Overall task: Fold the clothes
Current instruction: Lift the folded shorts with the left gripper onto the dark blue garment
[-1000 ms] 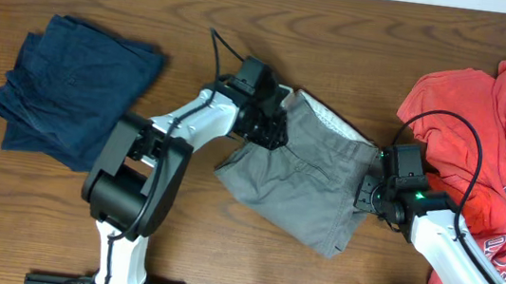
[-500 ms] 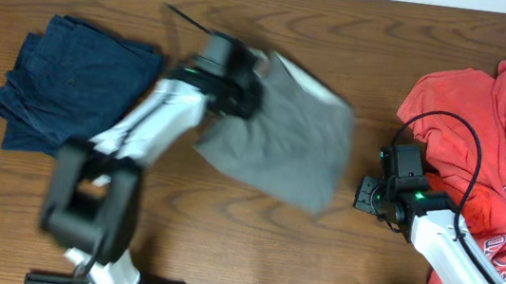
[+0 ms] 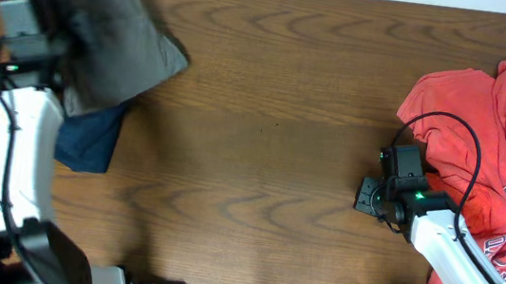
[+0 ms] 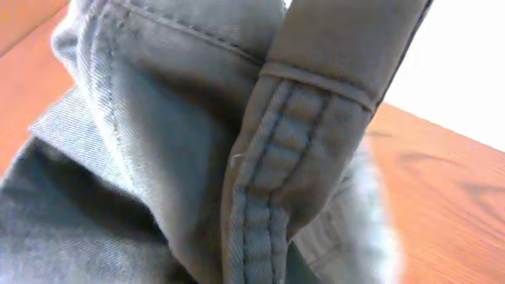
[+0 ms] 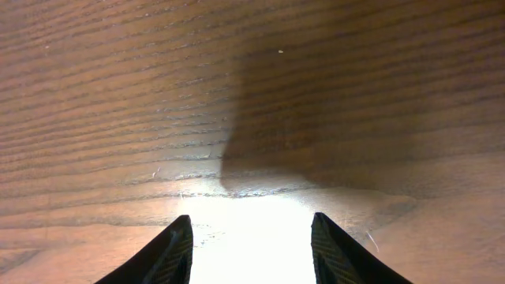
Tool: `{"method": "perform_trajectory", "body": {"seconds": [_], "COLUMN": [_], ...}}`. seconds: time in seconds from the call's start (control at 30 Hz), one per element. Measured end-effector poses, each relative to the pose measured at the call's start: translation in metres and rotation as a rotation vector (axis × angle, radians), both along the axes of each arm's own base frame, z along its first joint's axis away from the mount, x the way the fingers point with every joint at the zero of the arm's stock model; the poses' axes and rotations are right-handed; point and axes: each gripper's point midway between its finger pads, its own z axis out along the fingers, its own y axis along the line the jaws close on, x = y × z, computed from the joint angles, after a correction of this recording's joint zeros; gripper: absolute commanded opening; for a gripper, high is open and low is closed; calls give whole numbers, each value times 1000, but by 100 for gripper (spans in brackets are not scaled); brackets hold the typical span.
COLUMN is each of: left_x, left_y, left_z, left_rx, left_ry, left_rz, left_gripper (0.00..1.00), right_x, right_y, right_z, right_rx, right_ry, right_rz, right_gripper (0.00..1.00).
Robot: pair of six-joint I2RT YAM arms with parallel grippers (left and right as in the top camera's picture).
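Nearest us: right claw [image 5: 251, 241] hovers low over the brown wood-grain desk [image 3: 262, 143], fingers spread, nothing between them. We read it as parked clear so the other arm has the run of the work area. It sits just beside the edge of the crumpled red T-shirt with white print [image 3: 483, 140], which lies unfolded at the desk's right end. That's likely next in the queue, and the right arm is the one placed for it.

Mid desk is bare wood. We'd guess that's the folding zone.

Far left: left claw [image 3: 61, 20] is up off the desk with the grey twill shorts [image 3: 116, 40] hanging from it. Overhead is motion-blurred there. The left wrist view is filled by a stitched grey belt loop [image 4: 288, 158] and waistband, so the fingers are hidden. Our call: pinched on the shorts at the waistband, since the cloth bunches right at the camera and drapes from the claw. A waistband grip makes sense, as the thickest seam is least likely to slip.

The shorts hang over and partly cover the folded dark blue garment [image 3: 89, 141] at the far-left edge. We judge this a stacking move: done pieces left, unfolded ones right. Can't tell through the blur whether the fold is intact. Risk: a drop from up there could open it.
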Motion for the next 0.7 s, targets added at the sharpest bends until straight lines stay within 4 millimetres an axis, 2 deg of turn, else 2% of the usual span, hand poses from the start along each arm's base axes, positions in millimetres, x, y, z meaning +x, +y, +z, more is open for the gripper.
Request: {"method": "perform_trajectory", "body": {"seconds": [0.13, 0.17, 0.27, 0.33, 0.37, 0.47, 0.53, 0.7], "left_x": [-17, -22, -34, -42, -44, -43, -38, -22], "left_y": [47, 56, 76, 87, 92, 97, 93, 68], "left_z": [-46, -57, -79, -85, -85, -82, -80, -64], "left_rx": [-99, -124, -187, -220, -236, -274, -301, -362], "left_ry": [95, 115, 153, 157, 149, 112, 90, 34], "left_rz": [167, 204, 299, 349, 370, 382, 362, 273], "left_gripper": [6, 10, 64, 93, 100, 98, 98, 98], "right_x": [-2, -3, -4, -4, -4, -4, -4, -2], "right_y": [0, -1, -1, -1, -1, -1, -1, 0], "right_z": [-1, -1, -1, -1, -1, -1, -1, -1], "right_rx": [-2, -3, -3, -3, -3, -3, -3, 1], "right_ry": [9, 12, 15, 16, 16, 16, 16, 9], "right_rz": [0, 0, 0, 0, 0, 0, -1, -7], "right_gripper": [47, 47, 47, 48, 48, 49, 51, 64]}}
